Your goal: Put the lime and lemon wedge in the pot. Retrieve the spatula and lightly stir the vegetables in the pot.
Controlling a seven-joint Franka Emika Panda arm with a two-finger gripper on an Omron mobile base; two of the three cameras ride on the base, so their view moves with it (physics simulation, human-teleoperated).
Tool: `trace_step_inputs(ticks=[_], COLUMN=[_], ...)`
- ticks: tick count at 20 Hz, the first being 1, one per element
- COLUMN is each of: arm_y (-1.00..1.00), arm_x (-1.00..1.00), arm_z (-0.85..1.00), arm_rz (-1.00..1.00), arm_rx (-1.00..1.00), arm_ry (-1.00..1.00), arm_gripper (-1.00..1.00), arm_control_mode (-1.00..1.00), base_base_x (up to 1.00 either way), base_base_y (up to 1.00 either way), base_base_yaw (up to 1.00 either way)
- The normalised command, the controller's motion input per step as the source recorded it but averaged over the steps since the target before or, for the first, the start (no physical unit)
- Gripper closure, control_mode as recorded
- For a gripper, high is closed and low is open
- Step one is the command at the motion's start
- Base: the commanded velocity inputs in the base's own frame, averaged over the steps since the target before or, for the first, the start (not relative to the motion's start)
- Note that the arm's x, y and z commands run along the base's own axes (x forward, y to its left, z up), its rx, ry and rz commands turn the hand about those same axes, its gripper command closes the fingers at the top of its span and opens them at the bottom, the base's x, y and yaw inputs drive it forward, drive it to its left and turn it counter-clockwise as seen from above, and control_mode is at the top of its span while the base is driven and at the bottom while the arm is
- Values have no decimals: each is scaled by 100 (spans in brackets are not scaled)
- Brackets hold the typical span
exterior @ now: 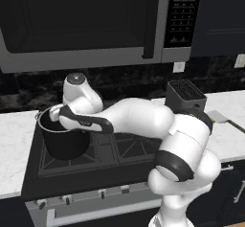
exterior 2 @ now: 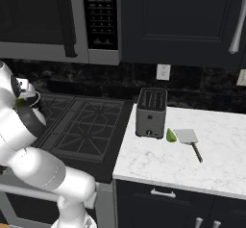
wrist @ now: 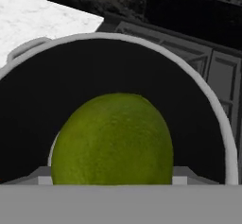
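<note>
Gripper (wrist: 112,178): one, two-fingered, on a white arm (exterior: 139,118) with dark joints. It is poised over the mouth of the pot, the jaws standing wide with the lime between them; the finger tips are hidden behind the fruit, so actual contact cannot be seen.

Lime (wrist: 112,140): one, round, dull green, finely pebbled skin. It sits directly above the pot's dark opening. No long axis to note.

Pot (exterior: 62,137): one, black, cylindrical, upright, with a thin silver rim and small silver loop handles, one of which shows at the upper left of the hand view. It stands on the left burner of the stove, near that side's edge.

Stove (exterior 2: 84,123): one, black, with cast grates in a grid pattern and a row of knobs along the front edge.

Counter (exterior 2: 192,162): white marbled stone, on both sides of the stove.

Toaster (exterior 2: 152,112): one, dark grey box with a slotted top, on the right counter beside the stove edge.

Green wedge (exterior 2: 171,135): one, small, touching or just beside the toaster's right front corner.

Spatula (exterior 2: 188,139): one, lying flat beside the wedge; light grey rectangular blade toward the wall, thin dark handle running toward the counter's front edge, slanted a little right.

Microwave (exterior: 91,25): one, dark door, above the stove.
</note>
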Motion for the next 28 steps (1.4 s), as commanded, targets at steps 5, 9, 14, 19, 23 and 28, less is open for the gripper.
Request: trace_step_inputs(ticks=[5,9,14,19,23,28], arm_y=[17,5,0,0,-13,-57], arm_x=[4,1,0,-3,-60,-100], arm_z=[-12,-15,-8,-1,52,100], arm_rz=[-6,-7,-5,-2,0,0], arm_rx=[-5,-8,-3,0,0,4], arm_ry=[1,0,0,0,-15,-30], arm_gripper=[100,-100,-100,-100,-100,-100], arm_control_mode=[-100,-100,-100,-100,-100,-100], base_base_x=[0,0,0,0,0,0], base_base_y=[0,0,0,0,0,0], base_base_yaw=[0,0,0,0,0,0])
